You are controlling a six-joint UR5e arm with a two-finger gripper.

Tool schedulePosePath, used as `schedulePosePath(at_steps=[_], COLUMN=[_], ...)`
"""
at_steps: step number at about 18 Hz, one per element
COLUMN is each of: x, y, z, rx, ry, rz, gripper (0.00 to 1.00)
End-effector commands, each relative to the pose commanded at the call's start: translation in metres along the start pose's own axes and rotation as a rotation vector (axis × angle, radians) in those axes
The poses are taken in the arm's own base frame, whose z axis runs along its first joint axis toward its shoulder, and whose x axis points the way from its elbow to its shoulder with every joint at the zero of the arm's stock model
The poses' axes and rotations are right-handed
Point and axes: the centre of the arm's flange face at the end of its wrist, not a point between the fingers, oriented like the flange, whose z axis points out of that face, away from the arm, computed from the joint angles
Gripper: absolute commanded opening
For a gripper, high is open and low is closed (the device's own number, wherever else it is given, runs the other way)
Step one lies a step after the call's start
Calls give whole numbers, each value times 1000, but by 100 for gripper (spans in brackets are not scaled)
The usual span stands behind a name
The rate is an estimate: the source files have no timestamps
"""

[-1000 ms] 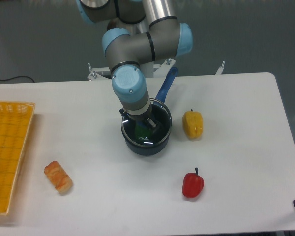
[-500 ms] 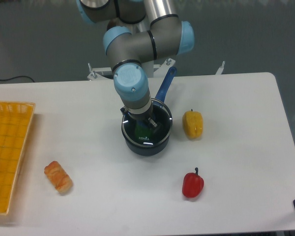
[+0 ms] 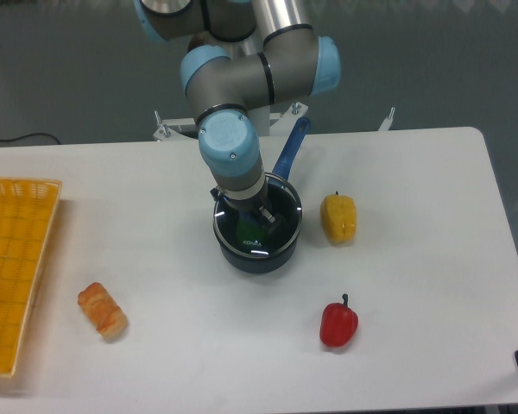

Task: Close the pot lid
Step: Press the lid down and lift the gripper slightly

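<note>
Orange wicker-like plastic, a flat yellow-orange basket tray (image 3: 17, 259), lies at the far left edge of the white table (image 3: 414, 285), and just right of it, nearer us, we see a small golden-brown bread roll (image 3: 102, 310). Moving toward the middle, we come to the small round dark-blue saucepan (image 3: 256, 237), its long straight blue handle (image 3: 290, 148) running up and away behind the arm. On its mouth sits the round transparent glass lid with a thin silver rim (image 3: 285, 205), with small white lettering showing at its near edge; something green shows through the glass. Directly over the middle of that lid hangs our two-finger gripper (image 3: 257, 218), coming straight down from the grey and light-blue arm (image 3: 233, 155). The wrist hides most of the fingers, so we cannot tell how far apart the jaws stand, nor whether they grip the knob or only stand close to it. Right of the pot, near but apart, rests a yellow bell pepper (image 3: 338, 218), and nearer us a red bell pepper with a dark stem (image 3: 338, 323). Against the frame half a second back, the arm, lid and pot sit practically where they were, and we see no shift elsewhere.
</note>
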Motion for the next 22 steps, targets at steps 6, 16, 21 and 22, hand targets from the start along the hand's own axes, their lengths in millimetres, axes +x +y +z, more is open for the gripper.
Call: schedulePosePath(at_steps=[6, 16, 21, 22], x=[0, -1, 0, 1], y=[-1, -2, -2, -2], z=[1, 2, 5, 6], rx=[-1, -3, -6, -6], ry=[1, 2, 7, 8], rz=[0, 0, 1, 1], gripper=[59, 79, 79, 79])
